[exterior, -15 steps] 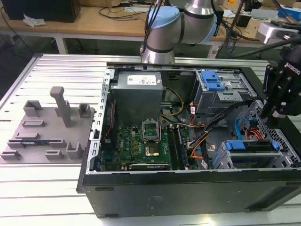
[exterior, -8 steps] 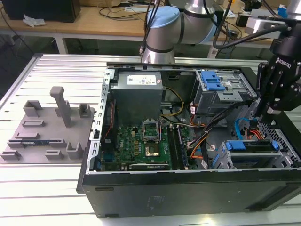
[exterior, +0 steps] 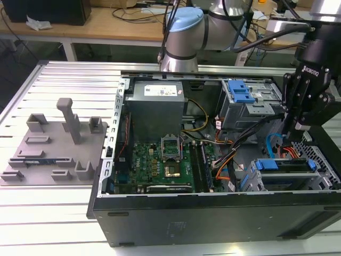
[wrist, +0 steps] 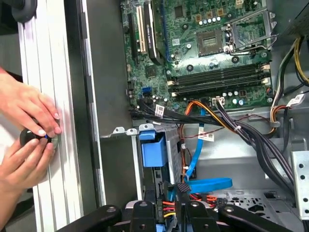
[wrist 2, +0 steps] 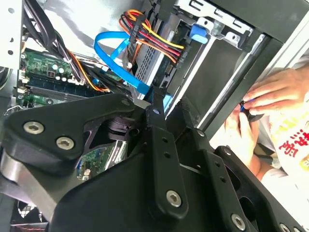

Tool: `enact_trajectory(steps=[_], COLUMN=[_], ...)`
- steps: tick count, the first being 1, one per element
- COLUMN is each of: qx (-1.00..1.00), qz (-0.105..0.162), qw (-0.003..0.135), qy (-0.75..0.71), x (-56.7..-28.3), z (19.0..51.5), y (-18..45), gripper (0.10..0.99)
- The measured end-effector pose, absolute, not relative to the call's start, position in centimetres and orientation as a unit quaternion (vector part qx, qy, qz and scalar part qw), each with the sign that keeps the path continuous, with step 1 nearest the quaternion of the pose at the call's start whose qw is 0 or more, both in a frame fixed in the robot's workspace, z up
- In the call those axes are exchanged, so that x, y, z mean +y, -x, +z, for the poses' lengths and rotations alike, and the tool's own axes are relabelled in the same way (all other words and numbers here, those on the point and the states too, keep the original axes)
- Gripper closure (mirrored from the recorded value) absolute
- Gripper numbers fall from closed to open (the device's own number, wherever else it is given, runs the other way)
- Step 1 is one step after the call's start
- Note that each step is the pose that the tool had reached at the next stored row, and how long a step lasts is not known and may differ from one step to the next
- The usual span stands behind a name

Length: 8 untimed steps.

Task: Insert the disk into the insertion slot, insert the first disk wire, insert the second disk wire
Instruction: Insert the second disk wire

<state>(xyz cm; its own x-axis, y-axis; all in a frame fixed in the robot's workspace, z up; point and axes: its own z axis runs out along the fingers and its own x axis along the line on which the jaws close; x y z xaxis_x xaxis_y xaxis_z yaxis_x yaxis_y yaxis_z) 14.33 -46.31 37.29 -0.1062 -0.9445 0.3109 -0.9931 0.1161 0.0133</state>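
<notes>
While the open computer case lies on its side on the ribbed metal tabletop, the black tool hangs over the drive corner at the exterior view's right. Its fingers are part open, neither spread wide nor pressed together. The disk, framed in its blue carrier, sits inside the insertion slot, a low grey perforated cage just below the tool. The second disk wire, a flat blue cable, loops up beside the disk. The first disk wire, a bundle of red, orange and black strands, runs to the back of the disk just beside that loop; its plug seems to be at the disk, though the plug itself is hard to make out. A taller grey bay with a blue latch stands farther back. The green motherboard fills the middle of the case. Outside the case, a person's hands hold a small dark object against the tabletop.
</notes>
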Motion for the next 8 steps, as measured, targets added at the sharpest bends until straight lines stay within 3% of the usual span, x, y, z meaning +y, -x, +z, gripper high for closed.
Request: enact_trajectory(steps=[8], qx=[-0.727], qz=[0.103], qw=[0.121], qy=[-0.668], x=[-45.98], z=[36.84], y=[-14.32], gripper=[0.784])
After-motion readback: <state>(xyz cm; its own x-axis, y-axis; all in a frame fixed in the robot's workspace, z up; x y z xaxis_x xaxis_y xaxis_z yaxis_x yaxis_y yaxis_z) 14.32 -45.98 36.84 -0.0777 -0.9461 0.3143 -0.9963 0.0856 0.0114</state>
